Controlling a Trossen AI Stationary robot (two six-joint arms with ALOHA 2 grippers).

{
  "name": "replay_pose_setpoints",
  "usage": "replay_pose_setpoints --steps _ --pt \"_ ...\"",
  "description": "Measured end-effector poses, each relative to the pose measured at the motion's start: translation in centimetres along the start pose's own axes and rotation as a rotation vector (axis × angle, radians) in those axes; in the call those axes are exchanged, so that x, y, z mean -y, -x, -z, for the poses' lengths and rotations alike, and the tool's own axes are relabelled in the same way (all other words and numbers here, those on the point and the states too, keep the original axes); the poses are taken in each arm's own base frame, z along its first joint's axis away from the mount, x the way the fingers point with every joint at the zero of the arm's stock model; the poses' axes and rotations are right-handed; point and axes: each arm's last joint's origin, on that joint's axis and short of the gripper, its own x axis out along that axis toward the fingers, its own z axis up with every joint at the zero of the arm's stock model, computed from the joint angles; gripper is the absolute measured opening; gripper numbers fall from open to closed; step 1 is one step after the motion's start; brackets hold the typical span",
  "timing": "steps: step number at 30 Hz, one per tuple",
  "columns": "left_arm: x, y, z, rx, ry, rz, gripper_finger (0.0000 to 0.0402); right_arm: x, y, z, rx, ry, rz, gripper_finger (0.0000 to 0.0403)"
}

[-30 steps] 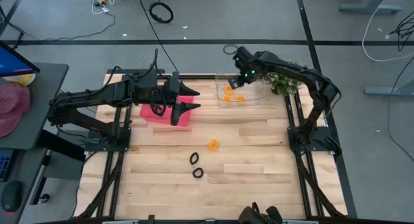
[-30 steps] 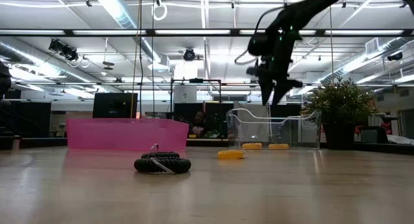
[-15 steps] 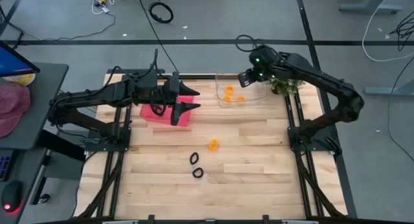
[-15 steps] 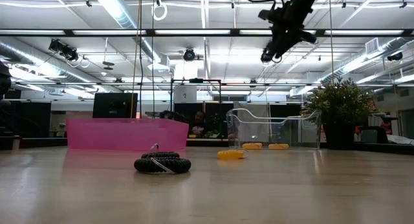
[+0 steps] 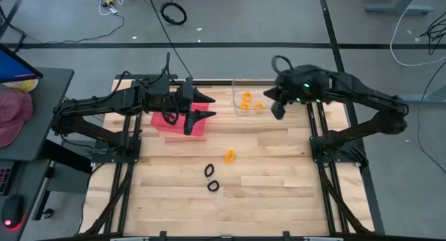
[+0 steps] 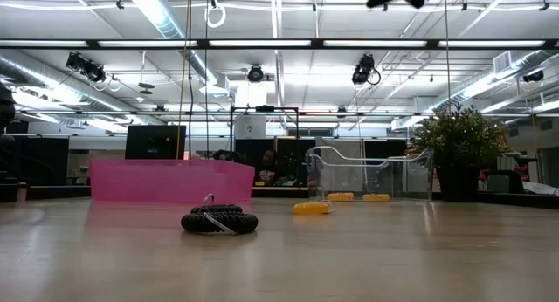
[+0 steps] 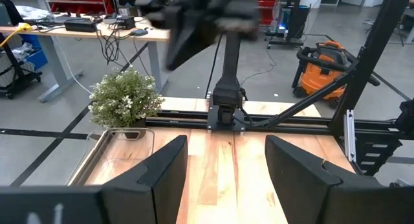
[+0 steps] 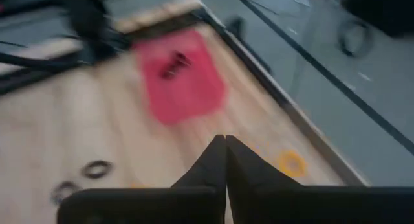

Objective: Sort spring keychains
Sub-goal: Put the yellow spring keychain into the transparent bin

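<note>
Three orange spring keychains (image 5: 245,98) (image 5: 258,106) lie in the clear bin (image 5: 240,110) at the table's far edge. A fourth orange one (image 5: 229,156) and two black ones (image 5: 209,170) (image 5: 213,186) lie on the wood. A black one (image 8: 174,63) rests inside the pink bin (image 5: 174,124). My right gripper (image 5: 277,109) hangs high, just right of the clear bin, shut and empty (image 8: 225,160). My left gripper (image 5: 209,106) stands open over the pink bin's right side, nothing between its fingers (image 7: 226,169).
A potted plant (image 5: 304,93) stands at the far right corner, close to the right of the clear bin. Black frame rails (image 5: 327,164) run along both table sides. Bare wood lies between the loose keychains and the near edge.
My right gripper has risen from above the clear bin, almost out of the top of the low view, and drifted toward the table's right and near edges, beside the bin. It has tipped from pointing down and its fingers have shut on nothing. The keychains lie as before.
</note>
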Motion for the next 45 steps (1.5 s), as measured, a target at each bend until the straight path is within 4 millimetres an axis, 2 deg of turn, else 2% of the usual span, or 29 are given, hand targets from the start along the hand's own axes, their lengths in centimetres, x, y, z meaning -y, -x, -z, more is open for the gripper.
replay_pose_setpoints --steps 4,10,20,23,28,33,37,41,45 --pt "0.0 0.0 0.0 0.000 0.000 0.000 0.0213 -1.6 2.5 0.0 0.092 -0.014 -0.144 0.0002" --pt "0.1 0.0 -0.2 0.019 0.004 0.007 0.0213 -3.9 5.4 0.1 0.200 0.053 -0.371 0.0001" --pt "0.8 0.5 -1.8 0.174 -0.014 0.128 0.0213 -5.9 7.5 -1.5 0.495 0.145 -0.526 0.0001" --pt "1.1 0.8 -2.2 0.218 -0.018 0.130 0.0204 -6.2 7.1 -1.4 0.561 0.151 -0.565 0.0000" --pt "1.8 1.0 -2.3 0.223 -0.017 0.124 0.0169 -6.1 5.8 0.2 0.607 0.104 -0.592 0.0000" --pt "2.6 1.2 -2.3 0.228 -0.035 0.096 0.0115 -5.9 5.3 1.3 0.663 0.067 -0.586 0.0000" --pt "3.1 1.5 -2.5 0.240 -0.058 0.092 0.0060 -5.8 5.1 1.3 0.674 0.078 -0.540 0.0000" --pt "3.2 1.9 -2.3 0.222 -0.083 0.094 0.0010 -6.1 3.3 1.1 0.641 0.098 -0.505 0.0000" --pt "3.1 2.6 -2.5 0.217 -0.085 0.091 0.0009 -6.7 0.5 0.4 0.616 0.098 -0.552 0.0000"
